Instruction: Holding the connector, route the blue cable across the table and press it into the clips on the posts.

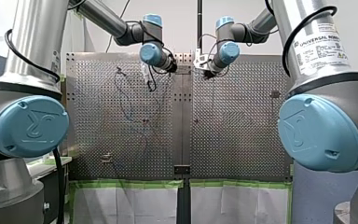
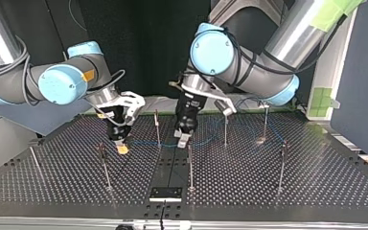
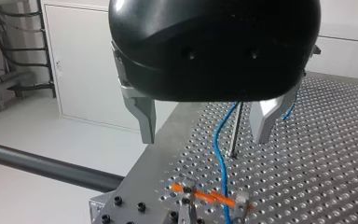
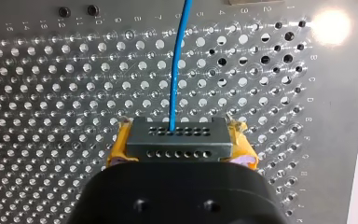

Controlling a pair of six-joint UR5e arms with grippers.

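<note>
Cable (image 4: 172,79): blue, leaves the connector (image 4: 177,137) and runs ahead over the counter (image 4: 51,93). Connector: clamped between the yellow pads (image 4: 116,151) of your right hand (image 2: 120,143), low over the counter, left of centre in the top view. Your left hand (image 3: 204,137): fingers spread wide, holding nothing, poised above the cable, with a post (image 3: 235,130) showing between them. Below that, the cable passes what looks like an orange clip (image 3: 205,196); whether it is seated there cannot be told.

Step in hand, by judgement: pressing the cable into a clip.

Recommendations:
- Hold the connector firmly and draw only enough tension to take out the slack. A hard pull may drag the cable off line or bend a post.
- Bring your left hand down square over the cable, fingers astride the post and not on it.
- Press straight into the clip mouth.
- Confirm seating before you go to the next post.
</note>
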